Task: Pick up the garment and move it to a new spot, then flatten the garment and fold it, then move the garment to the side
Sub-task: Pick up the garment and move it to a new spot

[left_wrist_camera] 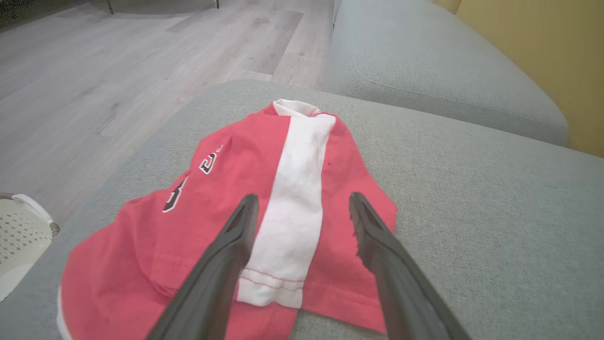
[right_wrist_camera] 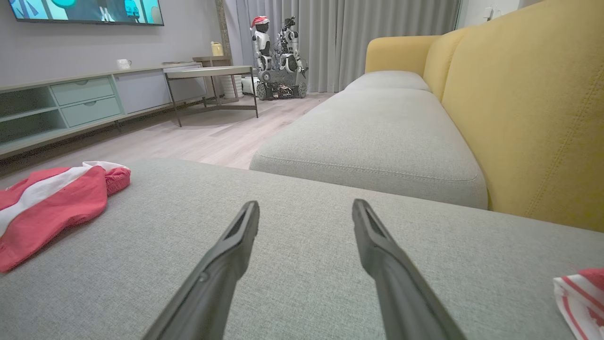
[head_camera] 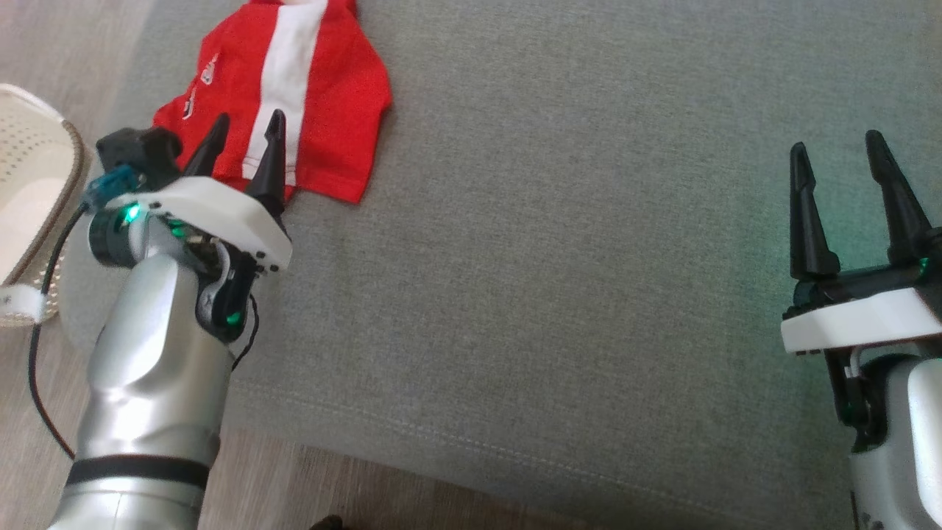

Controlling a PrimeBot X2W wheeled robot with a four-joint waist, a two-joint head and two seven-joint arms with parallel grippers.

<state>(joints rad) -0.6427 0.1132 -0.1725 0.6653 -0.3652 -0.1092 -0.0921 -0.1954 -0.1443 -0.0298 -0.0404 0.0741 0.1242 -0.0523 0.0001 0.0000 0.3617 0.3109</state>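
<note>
A red garment point(head_camera: 294, 96) with a white stripe and dark lettering lies folded at the far left of the grey sofa cushion point(head_camera: 574, 258). My left gripper point(head_camera: 246, 129) hovers open over its near hem, nothing between the fingers. In the left wrist view the garment point(left_wrist_camera: 188, 212) spreads under the open gripper point(left_wrist_camera: 302, 205), whose fingertips frame the white stripe. My right gripper point(head_camera: 835, 151) stands open at the far right above bare cushion. In the right wrist view the garment point(right_wrist_camera: 52, 203) lies at the left, well apart from the open gripper point(right_wrist_camera: 306, 210).
A cream perforated basket point(head_camera: 29, 213) stands on the wooden floor left of the sofa. The cushion's front edge point(head_camera: 441, 442) runs along the bottom. A yellow backrest point(right_wrist_camera: 528, 104) rises on the right. Another red-and-white striped cloth point(right_wrist_camera: 583, 295) lies at the lower right.
</note>
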